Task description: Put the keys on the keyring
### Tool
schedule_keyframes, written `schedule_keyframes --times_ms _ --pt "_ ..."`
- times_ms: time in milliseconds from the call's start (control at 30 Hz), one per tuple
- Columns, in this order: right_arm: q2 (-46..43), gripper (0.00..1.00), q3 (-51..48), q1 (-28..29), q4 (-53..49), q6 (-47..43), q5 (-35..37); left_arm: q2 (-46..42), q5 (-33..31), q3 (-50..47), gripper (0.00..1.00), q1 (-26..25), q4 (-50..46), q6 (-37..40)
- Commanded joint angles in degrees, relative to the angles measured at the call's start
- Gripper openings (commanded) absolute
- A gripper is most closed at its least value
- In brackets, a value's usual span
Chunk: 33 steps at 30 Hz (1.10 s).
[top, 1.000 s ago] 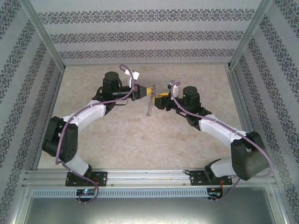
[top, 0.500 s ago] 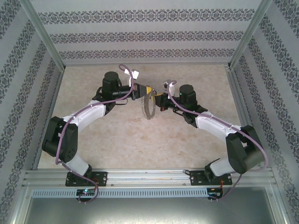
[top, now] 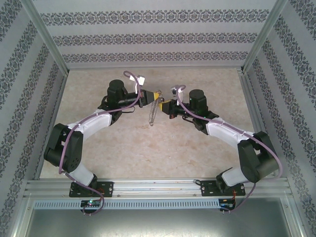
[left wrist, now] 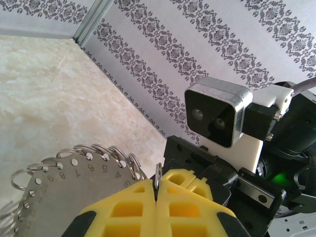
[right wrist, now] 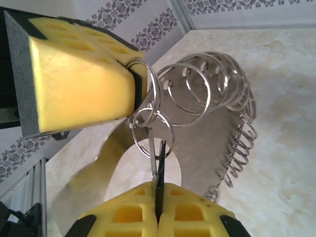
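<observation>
Fingers of right gripper (right wrist: 158, 191) clamped on key (right wrist: 157, 165), held edge-on, tip touching small split ring (right wrist: 153, 126). Left gripper (left wrist: 157, 190) pinched shut on rim loop of keyring (left wrist: 74, 182), hoop held in air between arms. Step judged: threading key onto ring. Next: pry coil apart, slide key head through.

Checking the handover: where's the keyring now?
Top view, mid-table: the keyring hangs from the left gripper, with the right gripper holding the key against its right side.

Between my left gripper (top: 157, 95) and right gripper (top: 164, 102) hangs the ring-fringed grey metal hoop keyring (top: 152, 114); the tiny black-headed silver key (right wrist: 159, 170) sits in the right.
</observation>
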Motion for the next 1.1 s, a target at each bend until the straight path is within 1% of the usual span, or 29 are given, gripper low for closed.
schedule_keyframes --times_ms 0,233,700,767,867,967,1067 --pt "1.67 0.0 2.42 0.59 -0.07 0.1 -4.1 -1.98 -0.18 -0.69 0.0 -0.48 7.52 -2.09" --pt "3.79 0.0 4.65 1.51 -0.85 0.48 -6.9 -1.81 -0.24 -1.11 0.0 -0.62 8.64 -2.65" --pt "4.48 0.0 4.9 0.28 -0.17 1.3 -9.51 -1.89 -1.07 -1.7 0.0 -1.51 9.92 -2.97" --pt "4.65 0.0 4.43 -0.55 0.95 2.18 -9.97 -2.14 -1.27 -1.89 0.0 -1.46 10.04 -2.92" --pt "5.4 0.0 3.6 -1.68 5.51 5.55 -11.37 -2.48 -1.58 -2.25 0.0 -1.62 10.4 -3.08" --pt "6.66 0.0 4.28 -1.05 7.13 6.98 -12.78 -2.51 -1.7 -2.34 0.0 -1.84 10.74 -3.23" --pt "7.53 0.0 5.52 0.37 6.61 6.75 -14.02 -2.51 -2.06 -2.4 0.0 -2.0 10.97 -3.32"
